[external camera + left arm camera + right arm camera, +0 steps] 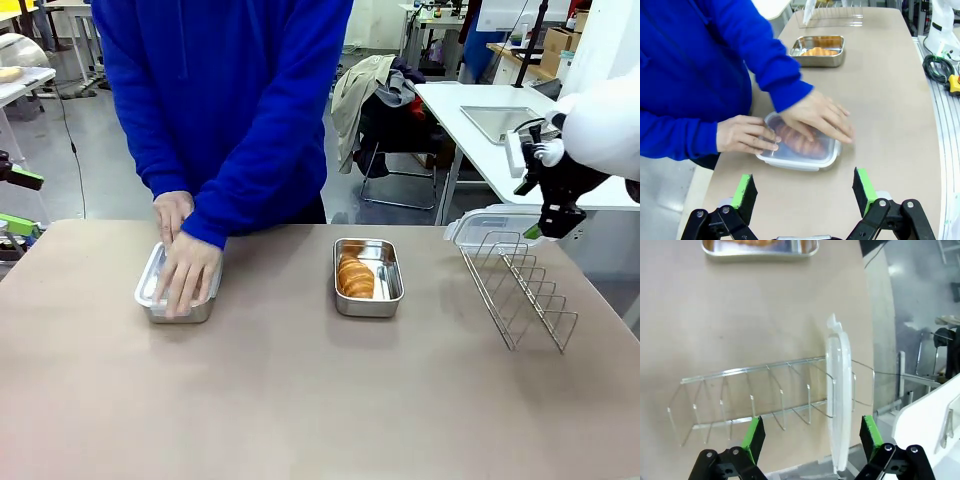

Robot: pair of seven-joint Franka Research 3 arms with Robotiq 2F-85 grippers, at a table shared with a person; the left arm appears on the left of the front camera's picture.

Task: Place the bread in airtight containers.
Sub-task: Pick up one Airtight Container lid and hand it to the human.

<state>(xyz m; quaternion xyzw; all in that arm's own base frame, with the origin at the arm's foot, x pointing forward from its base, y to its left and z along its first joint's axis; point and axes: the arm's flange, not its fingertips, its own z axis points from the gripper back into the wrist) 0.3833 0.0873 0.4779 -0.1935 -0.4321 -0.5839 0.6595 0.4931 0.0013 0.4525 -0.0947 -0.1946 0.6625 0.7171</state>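
Hovering spread-fingered, right hand point(556, 222) above wire rack point(520, 290).

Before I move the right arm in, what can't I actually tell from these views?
- Lidded container: both hands cover it in the front and left wrist views; whether its clips are shut is hidden.
- Open container: cut off by the right wrist view's top edge.
- Spare lid in the rack: seen edge-on, so its clips can't be read.
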